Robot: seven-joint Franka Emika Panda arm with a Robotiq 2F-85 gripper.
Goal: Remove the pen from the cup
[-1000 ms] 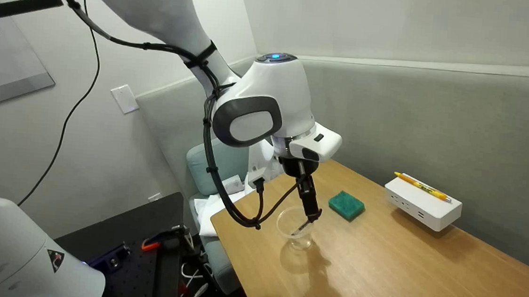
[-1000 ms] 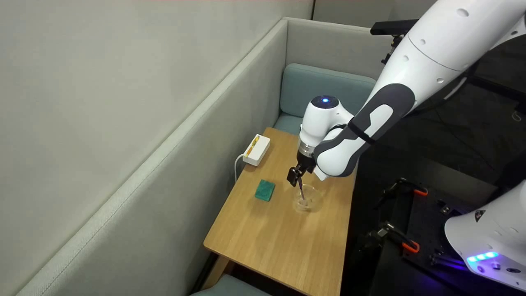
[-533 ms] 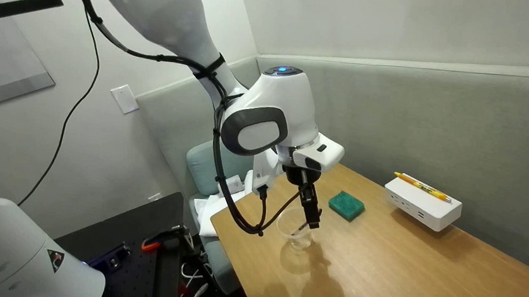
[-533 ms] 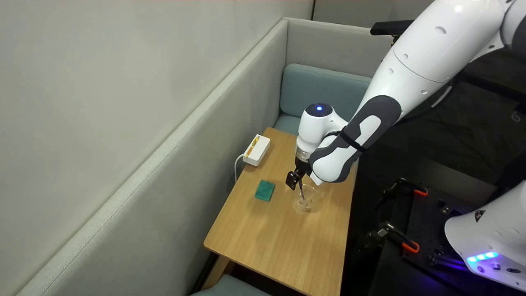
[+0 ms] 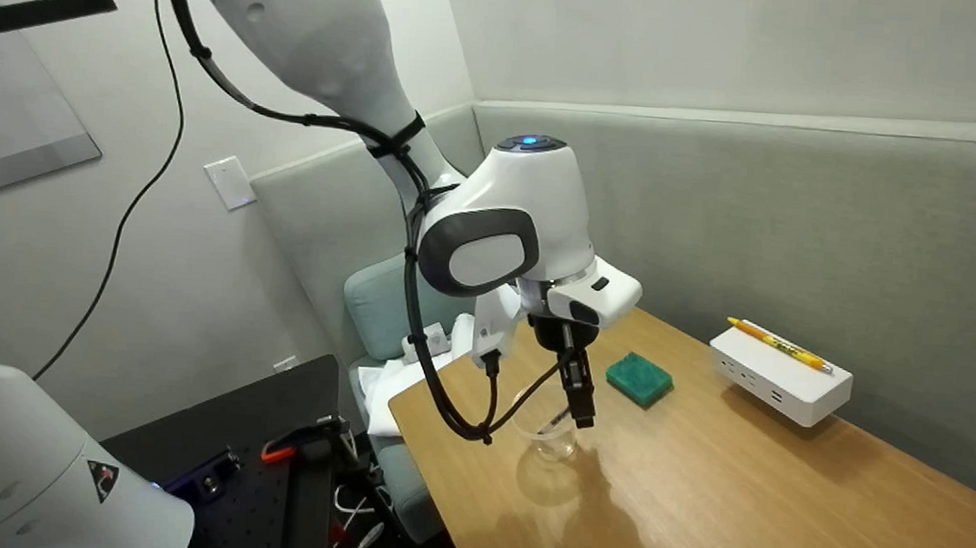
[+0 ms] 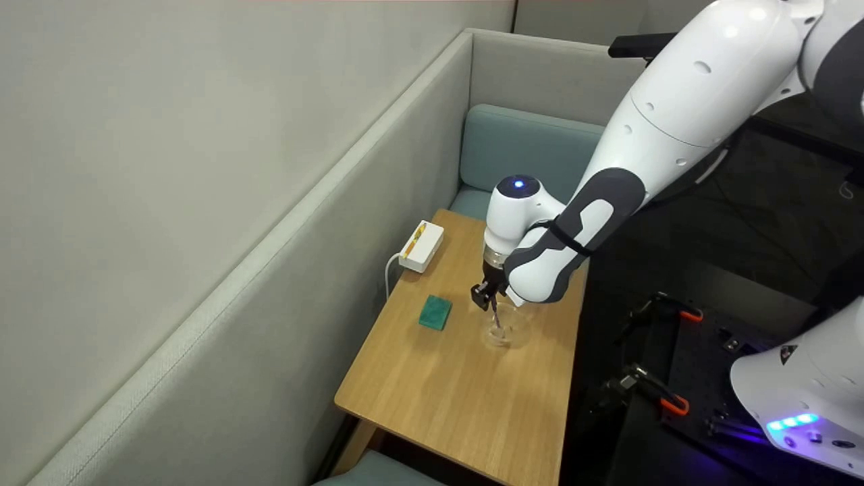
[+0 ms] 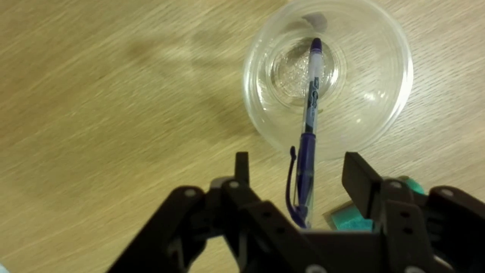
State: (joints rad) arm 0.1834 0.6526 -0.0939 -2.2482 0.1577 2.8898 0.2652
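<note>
Two fingers [image 7: 241, 167] stand wide apart in the wrist view, gripping nothing, the pen [image 7: 310, 121] between them, tilted in the cup [image 7: 373, 72]. Both exterior views add a yellow pen [image 5: 779, 344] on a box [image 5: 779, 389].

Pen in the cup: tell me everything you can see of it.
The pen is slim, with a clear plastic-looking barrel, dark printing, a purple lower end and a purple upper section with a purple clip. It leans, lower end in the cup, apparently resting against the rim. In the wrist view the clip end sticks out between the jaws of the open gripper, with gaps on both sides.
</note>
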